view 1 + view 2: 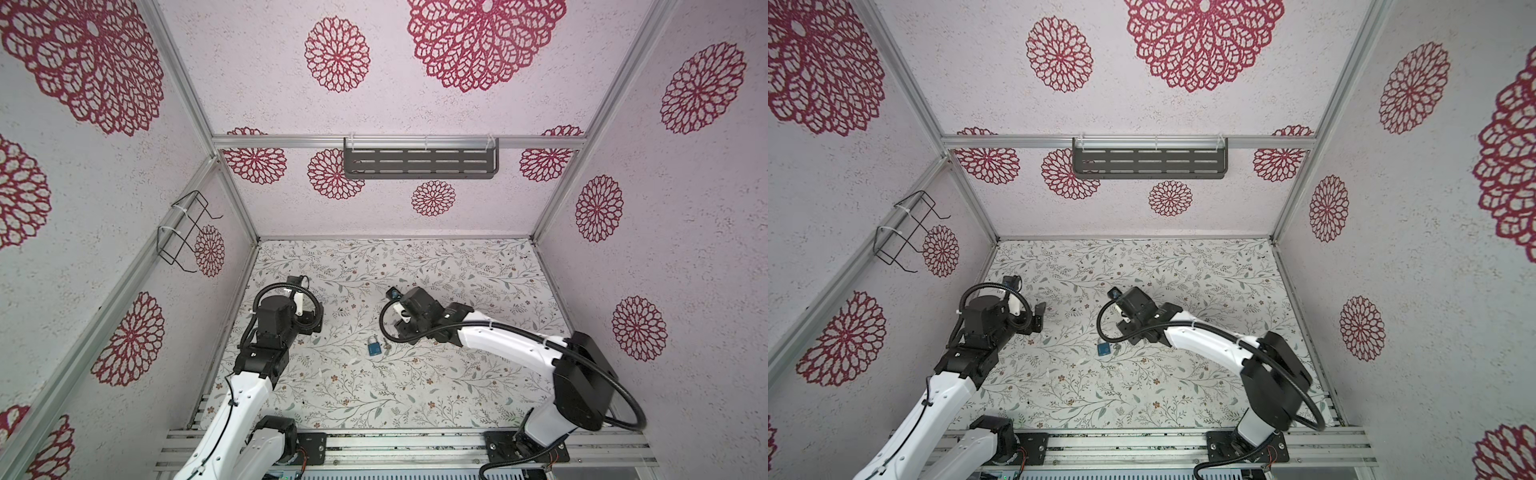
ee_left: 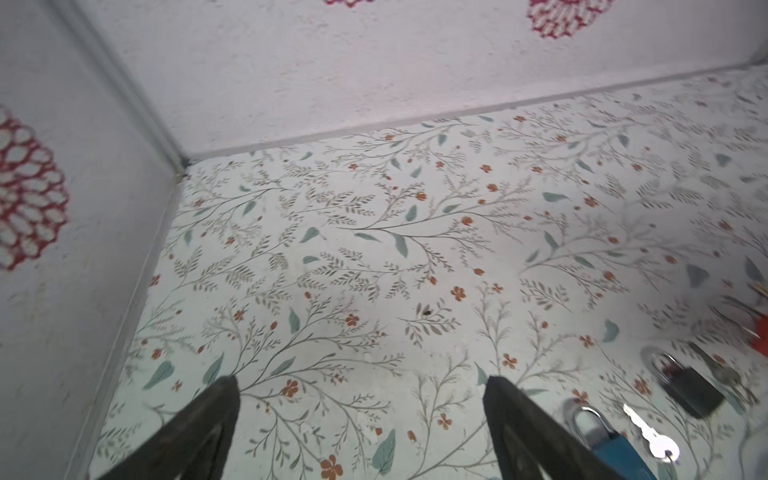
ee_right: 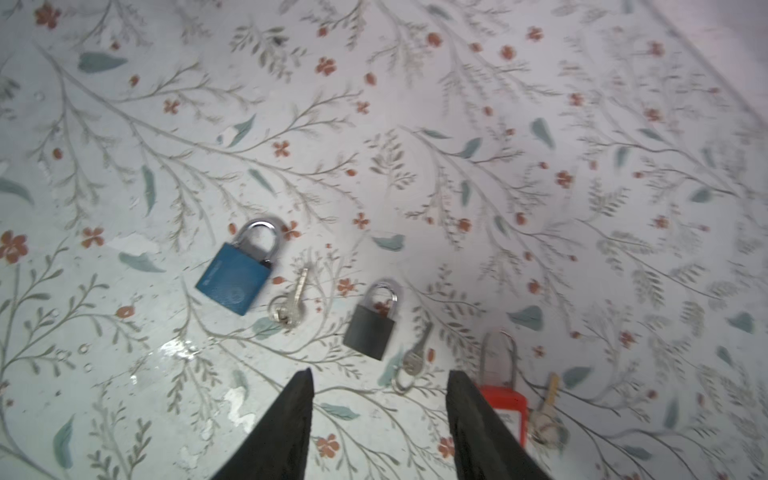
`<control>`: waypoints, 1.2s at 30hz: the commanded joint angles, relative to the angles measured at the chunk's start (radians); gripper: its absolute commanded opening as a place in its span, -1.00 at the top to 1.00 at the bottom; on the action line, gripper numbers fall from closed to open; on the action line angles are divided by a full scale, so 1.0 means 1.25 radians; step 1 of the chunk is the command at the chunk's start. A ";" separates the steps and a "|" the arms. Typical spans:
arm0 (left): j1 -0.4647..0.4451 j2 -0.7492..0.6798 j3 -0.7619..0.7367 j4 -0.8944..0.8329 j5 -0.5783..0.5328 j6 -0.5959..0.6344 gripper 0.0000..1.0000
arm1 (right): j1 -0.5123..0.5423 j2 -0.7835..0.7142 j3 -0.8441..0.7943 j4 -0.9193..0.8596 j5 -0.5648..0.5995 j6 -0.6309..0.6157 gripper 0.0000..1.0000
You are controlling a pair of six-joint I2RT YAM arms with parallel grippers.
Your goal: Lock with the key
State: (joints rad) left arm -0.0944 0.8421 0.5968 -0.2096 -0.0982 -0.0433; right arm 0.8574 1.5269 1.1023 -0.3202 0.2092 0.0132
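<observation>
Surface point(image 1: 415, 395): in both top views the right arm point(image 1: 498, 336) covers every padlock except the blue padlock point(image 1: 373, 346), which lies flat mid-surface. Left fingers point(image 2: 199, 428) and right fingers point(image 3: 291, 415) are spread apart, gripping nothing. Right wrist view: black padlock point(image 3: 372, 328); red padlock point(image 3: 505, 405) partly behind a finger. Key point(image 3: 291, 303) lies just beside the blue padlock, not inserted; contact unclear.

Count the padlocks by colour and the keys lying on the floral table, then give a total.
Blue padlock: 1
Black padlock: 1
Red padlock: 1
Keys: 3
Total: 6
</observation>
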 commanded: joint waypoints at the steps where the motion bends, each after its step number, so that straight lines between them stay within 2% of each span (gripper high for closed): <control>1: 0.049 -0.001 -0.057 0.162 -0.072 -0.092 -0.94 | -0.107 -0.112 -0.125 0.187 0.101 -0.023 -0.51; 3: 0.064 0.028 -0.080 0.214 -0.093 -0.077 -0.95 | -0.170 -0.187 -0.224 0.308 0.108 -0.044 -0.97; 6: 0.082 0.093 -0.108 0.343 -0.110 -0.018 -0.99 | -0.236 -0.275 -0.389 0.551 0.204 -0.111 -0.98; 8: 0.115 0.145 -0.125 0.446 -0.107 -0.021 -0.98 | -0.313 -0.297 -0.482 0.684 0.212 -0.107 -0.98; 10: 0.166 0.216 -0.138 0.551 -0.045 -0.049 -0.95 | -0.402 -0.281 -0.511 0.703 0.162 -0.089 -0.98; 12: 0.186 0.292 -0.147 0.645 -0.017 -0.060 -0.95 | -0.457 -0.251 -0.539 0.758 0.143 -0.089 -0.98; 18: 0.199 0.449 -0.198 0.874 0.078 -0.048 -0.95 | -0.562 -0.096 -0.686 1.159 0.075 -0.091 -0.98; 19: 0.208 0.475 -0.208 0.918 0.093 -0.054 -0.95 | -0.578 -0.074 -0.700 1.192 0.060 -0.078 -0.98; 23: 0.230 0.568 -0.225 1.040 0.144 -0.066 -0.95 | -0.655 0.031 -0.763 1.414 -0.067 -0.028 -0.98; 24: 0.232 0.582 -0.222 1.059 0.155 -0.069 -0.95 | -0.657 0.006 -0.746 1.333 -0.063 -0.024 -0.98; 25: 0.238 0.572 -0.210 1.019 0.161 -0.070 -0.95 | -0.660 -0.003 -0.705 1.248 -0.058 -0.018 -0.98; 27: 0.245 0.566 -0.180 0.944 0.166 -0.076 -0.95 | -0.663 0.000 -0.687 1.218 -0.068 -0.021 -0.98; 31: 0.248 0.576 -0.165 0.933 0.182 -0.075 -0.95 | -0.655 0.011 -0.714 1.291 -0.032 -0.013 -0.98; 36: 0.246 0.574 -0.162 0.927 0.178 -0.075 -0.95 | -0.654 0.009 -0.687 1.236 -0.031 -0.015 -0.98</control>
State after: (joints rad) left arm 0.2077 1.5574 0.3859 0.9451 0.1051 -0.1326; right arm 0.0357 1.5471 0.2207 1.2034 0.1780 -0.0254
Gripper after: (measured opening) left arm 0.975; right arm 0.989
